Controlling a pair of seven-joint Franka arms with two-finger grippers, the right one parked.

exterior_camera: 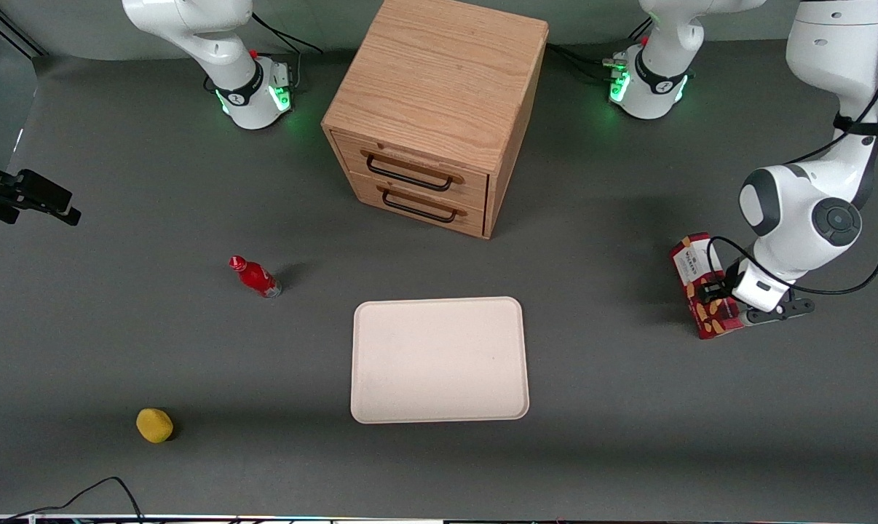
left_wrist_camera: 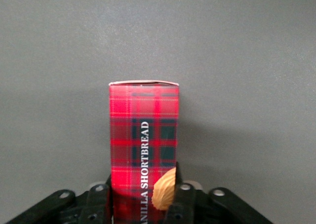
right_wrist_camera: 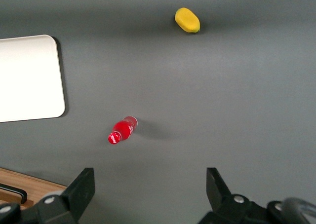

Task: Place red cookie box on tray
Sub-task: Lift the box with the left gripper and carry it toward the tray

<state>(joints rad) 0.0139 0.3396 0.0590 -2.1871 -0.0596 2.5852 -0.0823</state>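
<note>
Closing on red cookie box (left_wrist_camera: 143,135) near one end, end effector (left_wrist_camera: 140,197) fingers at both long sides; lift level, carry toward tray (exterior_camera: 439,360), keep squeeze firm against swing

Even overhead light, soft shadows, sharp focus, no glare

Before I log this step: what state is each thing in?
Red cookie box: on the table, between the gripper's fingers.
Gripper: closing on the box.
Tray: nothing on it.
Drawers: both shut.
Red bottle: standing, capped.
</note>
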